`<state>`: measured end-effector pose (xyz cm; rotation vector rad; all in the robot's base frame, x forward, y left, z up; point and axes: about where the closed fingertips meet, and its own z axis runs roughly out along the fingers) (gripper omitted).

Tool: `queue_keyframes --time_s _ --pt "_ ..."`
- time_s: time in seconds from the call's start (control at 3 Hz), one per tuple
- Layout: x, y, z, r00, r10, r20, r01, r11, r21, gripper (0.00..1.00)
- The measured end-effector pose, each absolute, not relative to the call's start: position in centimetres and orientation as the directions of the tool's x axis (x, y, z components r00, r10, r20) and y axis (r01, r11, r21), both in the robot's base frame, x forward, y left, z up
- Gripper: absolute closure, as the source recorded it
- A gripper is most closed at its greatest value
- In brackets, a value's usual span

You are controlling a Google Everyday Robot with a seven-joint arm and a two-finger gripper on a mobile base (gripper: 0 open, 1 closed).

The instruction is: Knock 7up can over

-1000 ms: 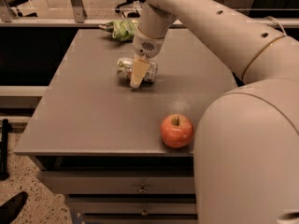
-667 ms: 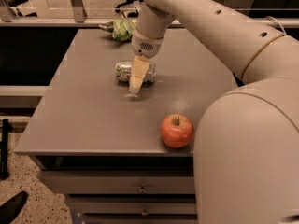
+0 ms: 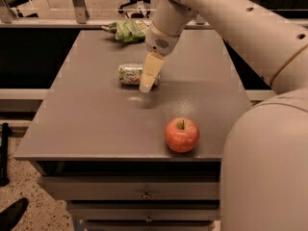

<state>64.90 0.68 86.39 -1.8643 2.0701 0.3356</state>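
Observation:
The 7up can (image 3: 131, 74) lies on its side near the middle of the grey table (image 3: 96, 124), its length running left to right, green and white label up. My gripper (image 3: 148, 81) hangs from the white arm just in front of the can's right end and hides that end. Its cream-coloured fingers (image 3: 151, 70) point down and slightly left, close over the tabletop.
A red apple (image 3: 182, 134) sits near the table's front edge, to the right. A green and white snack bag (image 3: 129, 30) lies at the back edge. My white arm and body fill the right side. A rail runs behind the table.
The gripper has moved a little to the right and up, still at the can's right end. The can stays lying on its side in the same spot.

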Motion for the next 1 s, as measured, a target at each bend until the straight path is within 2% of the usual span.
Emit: queue_keyframes --time_s 0.33,0.67,1.0 --pt "64.5 -1.4 88.0 -0.092 -0.834 -0.543 -0.987 0.150 -0.063 0.00" --pt "64.1 -5.4 90.4 -0.059 -0.628 -0.776 -0.973 0.211 -0.097 0.00" --pt "63.4 -9.7 92.0 -0.035 -0.479 -0.877 -0.952 0.284 -0.117 0.00"
